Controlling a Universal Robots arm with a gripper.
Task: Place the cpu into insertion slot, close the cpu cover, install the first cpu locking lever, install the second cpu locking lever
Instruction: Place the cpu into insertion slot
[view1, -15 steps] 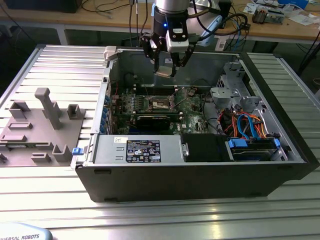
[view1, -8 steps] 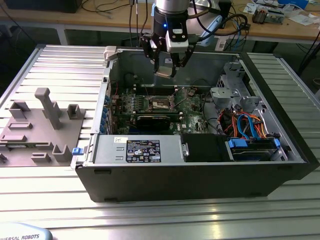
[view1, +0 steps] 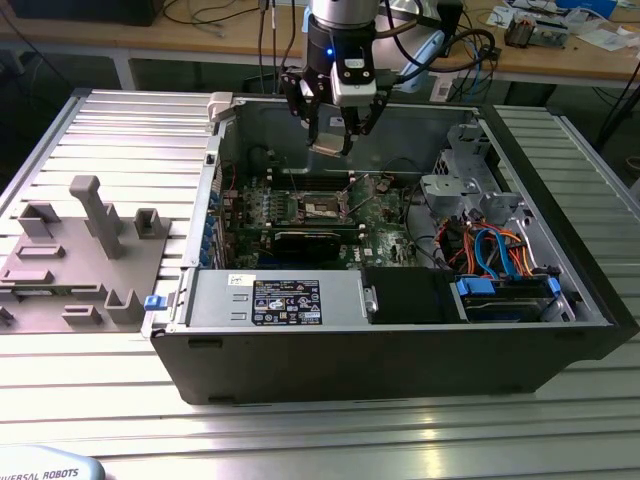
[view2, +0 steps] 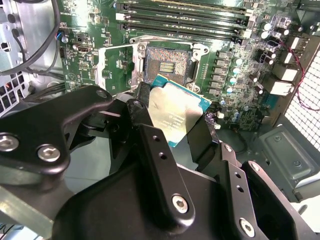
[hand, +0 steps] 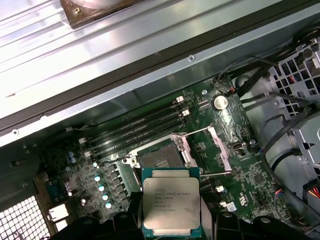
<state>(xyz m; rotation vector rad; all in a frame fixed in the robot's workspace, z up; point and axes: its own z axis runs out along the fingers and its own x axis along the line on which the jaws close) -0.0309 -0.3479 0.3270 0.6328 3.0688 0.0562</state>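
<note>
**Gripper.** In the exterior view the gripper (view1: 330, 138) hangs over the open case (view1: 400, 340), above the board (view1: 385, 228). It is closed on the cpu (view2: 175, 112), with one finger on each of two opposite edges. The chip is carried flat, metal top up, clear of everything beneath it.

**Slot.** The slot (view1: 323, 207) is empty, and its contact field is exposed in both wrist views. In the exterior view it lies at about 6 o'clock from the gripper, almost directly beneath it and well apart in height. In the first wrist view the slot (hand: 160, 159) shows just past the chip's free edge, so the sideways offset is judged small.

**Cover.** The cover (hand: 214, 136) is swung open and stands up along the slot's 3 o'clock side, as read in the exterior view. The levers (hand: 197, 131) are seen released beside it. Nothing is seen across the slot opening.

**Alignment.** The chip's longer side is judged to run along the line between gripper and slot. Its edges appear roughly square with the slot's rim in the first wrist view. A slight twist is suggested in the second wrist view, and its amount cannot be told.

**Progress.** No step of the task is complete: the chip is not yet seated and the cover is not yet closed.
</note>
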